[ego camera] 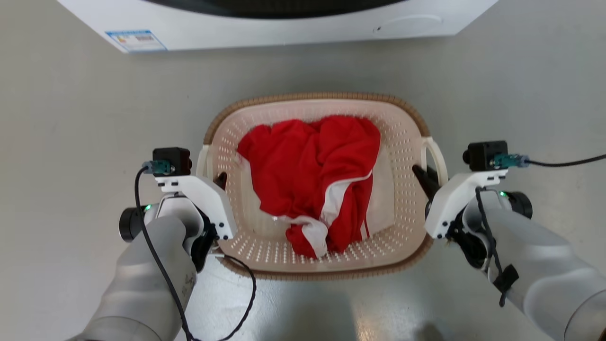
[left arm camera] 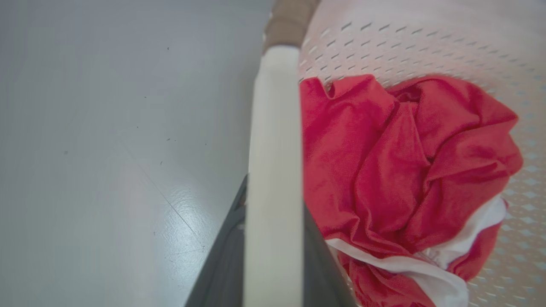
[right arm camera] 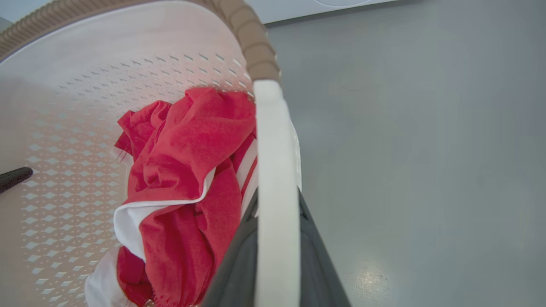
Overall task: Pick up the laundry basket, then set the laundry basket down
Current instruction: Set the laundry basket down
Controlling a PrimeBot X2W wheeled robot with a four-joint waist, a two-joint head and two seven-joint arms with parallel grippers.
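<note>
Blue-edged sticker (ego camera: 136,40) on the white washing machine (ego camera: 284,33), its print illegibly small.

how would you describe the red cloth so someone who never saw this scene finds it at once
Find the white washing machine at the far side of the grey floor; just in front of it is a cream perforated laundry basket with a brown woven-look rim. Crumpled inside is the red cloth, vivid against the pale walls, with white trim.

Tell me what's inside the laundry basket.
A crumpled red garment with white trim lies in the laundry basket, ringed by its perforated walls. The cloth covers the middle of the basket's floor, so anything lying beneath it cannot be seen.
</note>
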